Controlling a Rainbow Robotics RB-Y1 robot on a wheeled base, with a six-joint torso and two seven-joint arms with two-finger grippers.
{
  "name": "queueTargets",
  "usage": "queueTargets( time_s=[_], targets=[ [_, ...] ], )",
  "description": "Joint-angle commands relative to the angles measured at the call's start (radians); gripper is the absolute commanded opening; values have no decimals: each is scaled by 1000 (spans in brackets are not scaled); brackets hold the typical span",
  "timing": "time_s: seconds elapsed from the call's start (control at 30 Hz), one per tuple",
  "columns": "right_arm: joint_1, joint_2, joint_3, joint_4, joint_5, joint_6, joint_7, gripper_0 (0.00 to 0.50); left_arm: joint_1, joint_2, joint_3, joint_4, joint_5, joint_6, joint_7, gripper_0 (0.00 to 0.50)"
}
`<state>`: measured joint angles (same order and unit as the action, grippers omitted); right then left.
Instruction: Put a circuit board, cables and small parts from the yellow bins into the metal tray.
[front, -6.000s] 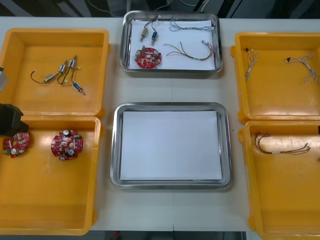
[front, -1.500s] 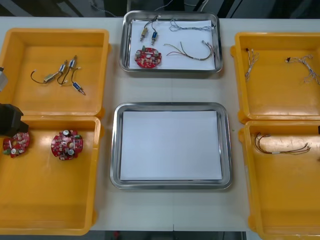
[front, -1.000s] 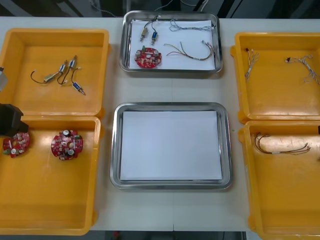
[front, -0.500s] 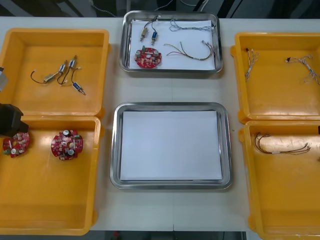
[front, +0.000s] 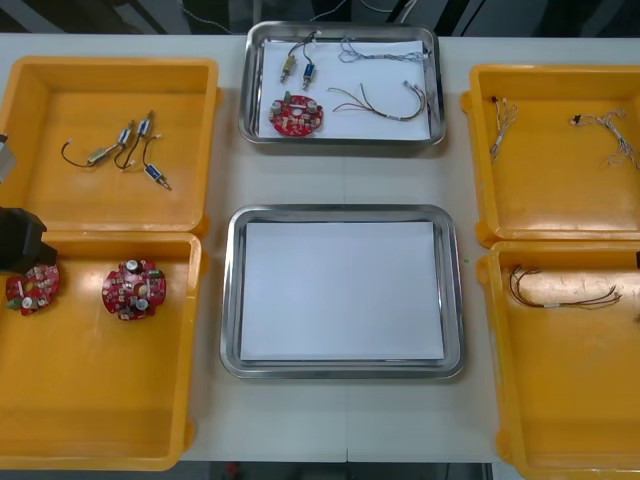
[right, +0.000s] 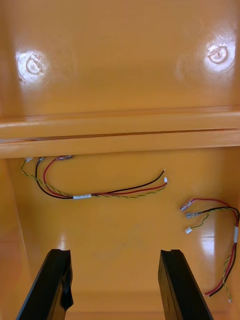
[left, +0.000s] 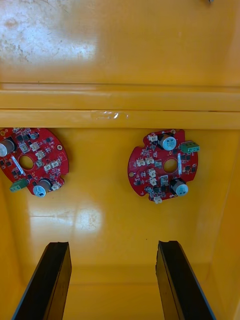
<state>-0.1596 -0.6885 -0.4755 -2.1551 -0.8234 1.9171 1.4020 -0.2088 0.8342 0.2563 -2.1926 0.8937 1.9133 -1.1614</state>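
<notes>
Red-and-yellow cable (front: 552, 303), axis left-right (nearer right bin (front: 570, 400))

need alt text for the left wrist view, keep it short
The left gripper, fingers open, hangs over the floor of a yellow bin where a round red circuit board lies flat ahead of the fingers, with a second circuit board beside it, apart. Past them runs the bin's rim.

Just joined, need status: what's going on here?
Nothing is held yet. The left gripper hangs open by two circuit boards in the near left bin; the right gripper hangs open by cables in the near right bin. The near tray holds nothing yet; the far tray has a board, more cables and small parts.
</notes>
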Motion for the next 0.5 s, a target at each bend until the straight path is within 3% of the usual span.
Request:
queueTargets(
  time_s=[0.03,0.5],
  targets=[
    [12,-42,-8,-8,-8,3,-28,500,14,40,32,-27,-1,7,-77,500],
    [12,-46,-5,-25,10,3,-44,500,37,16,9,-9,-1,7,-75,500]
  ],
)
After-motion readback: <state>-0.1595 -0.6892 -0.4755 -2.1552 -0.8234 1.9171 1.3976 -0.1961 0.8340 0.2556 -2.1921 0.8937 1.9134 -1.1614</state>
